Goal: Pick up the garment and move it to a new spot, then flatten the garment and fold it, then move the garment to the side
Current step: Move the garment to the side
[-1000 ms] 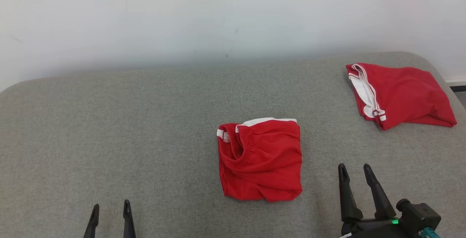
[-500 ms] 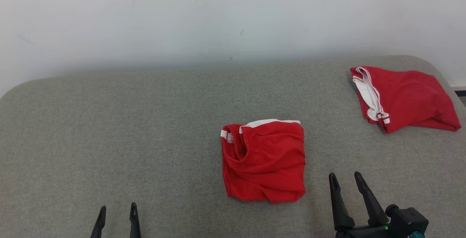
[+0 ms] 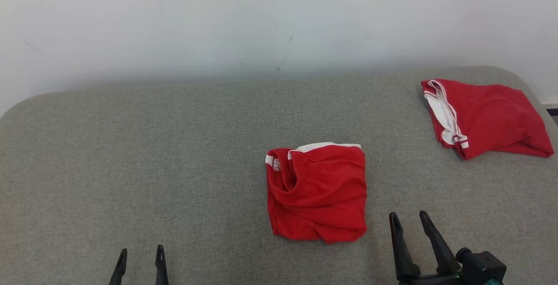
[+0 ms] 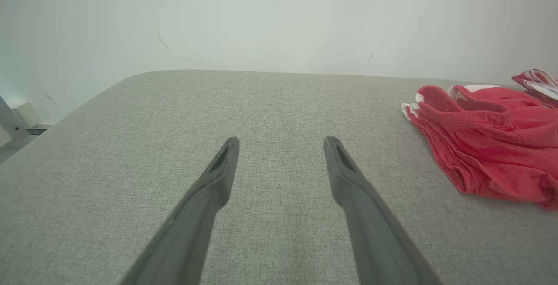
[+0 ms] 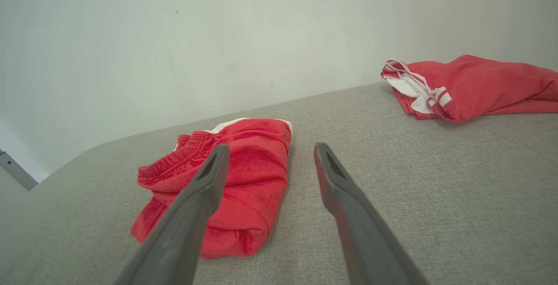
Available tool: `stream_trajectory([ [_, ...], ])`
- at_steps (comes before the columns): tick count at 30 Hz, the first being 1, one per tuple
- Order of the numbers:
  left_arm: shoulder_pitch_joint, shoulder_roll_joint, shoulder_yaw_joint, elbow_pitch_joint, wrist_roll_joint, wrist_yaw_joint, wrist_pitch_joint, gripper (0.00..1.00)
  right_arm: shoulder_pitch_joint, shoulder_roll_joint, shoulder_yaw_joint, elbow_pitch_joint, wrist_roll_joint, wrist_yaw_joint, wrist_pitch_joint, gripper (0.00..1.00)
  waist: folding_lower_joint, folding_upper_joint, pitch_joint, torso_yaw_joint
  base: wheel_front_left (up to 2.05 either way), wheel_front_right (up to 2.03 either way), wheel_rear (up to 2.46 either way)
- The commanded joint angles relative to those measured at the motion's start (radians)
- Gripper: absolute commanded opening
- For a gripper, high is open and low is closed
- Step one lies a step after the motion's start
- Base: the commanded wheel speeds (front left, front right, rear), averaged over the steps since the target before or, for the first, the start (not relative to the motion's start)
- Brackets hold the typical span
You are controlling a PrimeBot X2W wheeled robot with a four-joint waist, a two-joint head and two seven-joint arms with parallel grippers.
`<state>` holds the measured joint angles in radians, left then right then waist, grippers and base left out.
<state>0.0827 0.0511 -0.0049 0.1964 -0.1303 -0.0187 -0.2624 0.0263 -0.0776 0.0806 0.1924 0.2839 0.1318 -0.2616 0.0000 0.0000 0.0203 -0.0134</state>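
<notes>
A red garment (image 3: 318, 191) with white trim lies folded into a rough square in the middle of the grey padded surface (image 3: 174, 167). My right gripper (image 3: 408, 216) stands open just right of its near corner, apart from it. In the right wrist view the garment (image 5: 257, 163) lies ahead and left of the open right gripper (image 5: 270, 147). My left gripper (image 3: 141, 252) is open at the lower left, far from the cloth. In the left wrist view that open left gripper (image 4: 281, 141) hovers over bare fabric, with the garment (image 4: 488, 145) off to the right.
A second red garment (image 3: 488, 117) with a white lining lies at the far right near the surface's rounded edge; it also appears in the right wrist view (image 5: 479, 82). A pale wall (image 3: 279, 23) rises right behind the surface. Bare grey fabric stretches across the left half.
My right gripper has drawn back, down and slightly left in the head view, closer to the garment's side. The camera shifted a little. Both garments and the left gripper stay put.
</notes>
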Motion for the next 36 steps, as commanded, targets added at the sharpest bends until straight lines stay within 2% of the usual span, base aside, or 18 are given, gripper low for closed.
stream_trajectory([
  [1, 0.002, -0.001, 0.001, 0.002, 0.006, -0.003, -0.003, 1.0, 0.011, 0.004, 0.003, 0.002, -0.008, -0.002, -0.004, 1.0, 0.0, 0.0, 0.0, 0.0, 0.0, 0.0, 0.0],
  [36, 0.004, -0.002, 0.001, 0.0, -0.005, -0.003, -0.003, 1.0, 0.013, 0.006, 0.005, 0.004, -0.01, -0.002, -0.004, 1.0, 0.0, 0.0, -0.002, 0.006, 0.0, 0.0, 0.0],
])
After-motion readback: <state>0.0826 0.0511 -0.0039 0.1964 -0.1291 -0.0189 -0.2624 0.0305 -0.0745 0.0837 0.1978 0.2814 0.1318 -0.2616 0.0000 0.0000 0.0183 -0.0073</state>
